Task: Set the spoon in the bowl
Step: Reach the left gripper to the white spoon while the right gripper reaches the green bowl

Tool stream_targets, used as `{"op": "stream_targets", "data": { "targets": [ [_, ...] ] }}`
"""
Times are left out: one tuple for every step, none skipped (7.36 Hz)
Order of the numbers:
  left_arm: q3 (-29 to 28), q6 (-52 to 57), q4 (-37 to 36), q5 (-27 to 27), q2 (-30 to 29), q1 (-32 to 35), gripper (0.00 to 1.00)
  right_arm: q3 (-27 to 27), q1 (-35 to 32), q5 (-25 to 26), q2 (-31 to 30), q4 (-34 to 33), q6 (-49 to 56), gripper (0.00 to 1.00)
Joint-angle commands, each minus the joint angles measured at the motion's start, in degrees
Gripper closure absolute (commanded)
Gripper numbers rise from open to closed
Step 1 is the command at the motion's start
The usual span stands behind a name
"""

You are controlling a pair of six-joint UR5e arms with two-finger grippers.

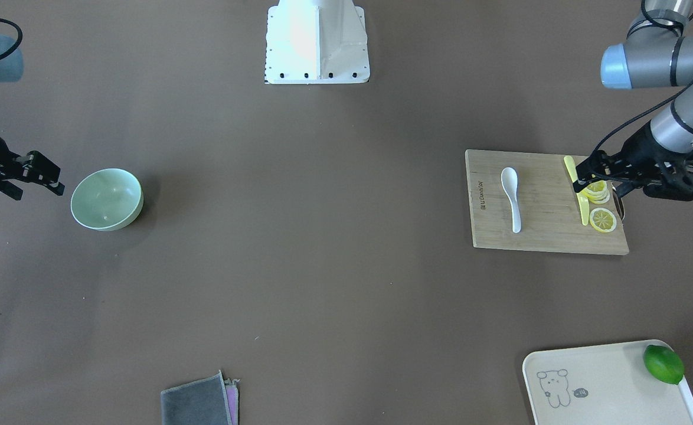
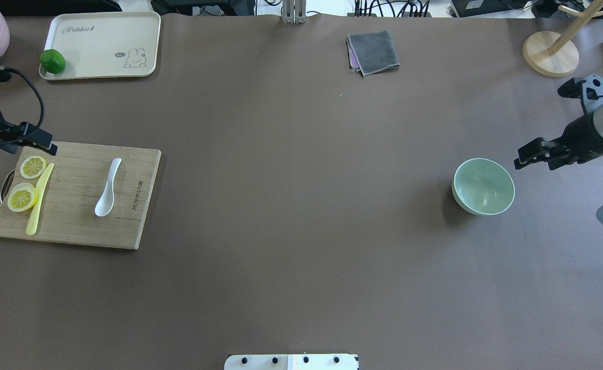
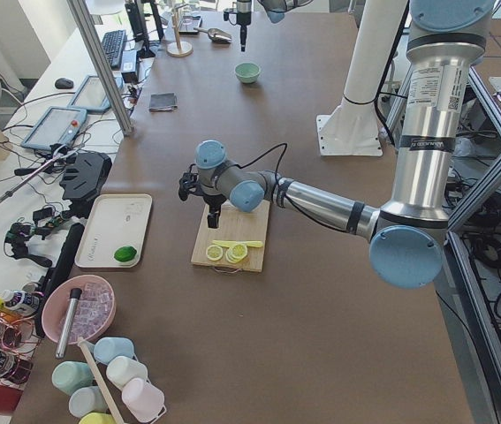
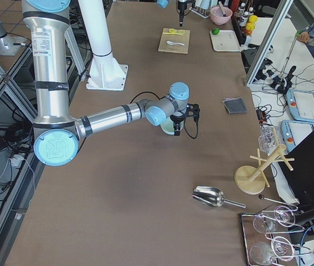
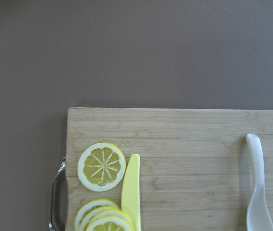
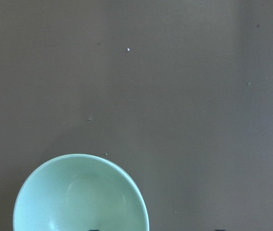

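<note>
The white spoon (image 1: 512, 198) lies on the wooden cutting board (image 1: 550, 239), scoop toward the robot; it also shows in the overhead view (image 2: 107, 187) and at the right edge of the left wrist view (image 5: 257, 192). The mint-green bowl (image 1: 107, 199) stands empty and upright on the table, also in the overhead view (image 2: 483, 186) and the right wrist view (image 6: 81, 197). My left gripper (image 2: 50, 145) hovers open and empty over the board's far corner by the lemon slices, well left of the spoon. My right gripper (image 2: 521, 156) is open and empty just beside the bowl's outer rim.
A yellow plastic knife (image 2: 38, 200) and lemon slices (image 2: 22, 198) lie on the board's left part. A cream tray (image 2: 101, 31) with a lime (image 2: 53, 61) sits at the far left. A grey cloth (image 2: 373, 51) and a wooden stand (image 2: 550, 54) are at the far edge.
</note>
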State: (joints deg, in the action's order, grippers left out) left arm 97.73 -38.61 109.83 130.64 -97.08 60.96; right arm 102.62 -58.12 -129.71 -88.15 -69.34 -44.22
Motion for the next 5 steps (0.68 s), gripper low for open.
{"op": "stream_targets", "data": {
  "targets": [
    [-2.7,-2.3,0.0,-1.1,-4.1,-2.7,0.02,-2.6,4.1,2.9,1.6,0.2,-0.5,0.23],
    [-2.7,-3.5,0.0,-1.1,-4.3,-2.7,0.02,-2.8,5.2,4.2,1.6,0.2,-0.5,0.24],
    [-2.8,-4.4,0.0,-1.1,-4.7,-3.3,0.02,-4.2,6.2,4.3,2.4,0.2,-0.5,0.28],
    [-2.8,-4.5,0.0,-1.1,-4.7,-3.6,0.02,-4.7,6.3,4.2,2.8,0.2,-0.3,0.41],
    [-2.8,-5.0,0.0,-1.2,-4.7,-3.7,0.02,-4.7,6.6,4.2,2.6,0.2,-0.6,0.63]
  ]
}}
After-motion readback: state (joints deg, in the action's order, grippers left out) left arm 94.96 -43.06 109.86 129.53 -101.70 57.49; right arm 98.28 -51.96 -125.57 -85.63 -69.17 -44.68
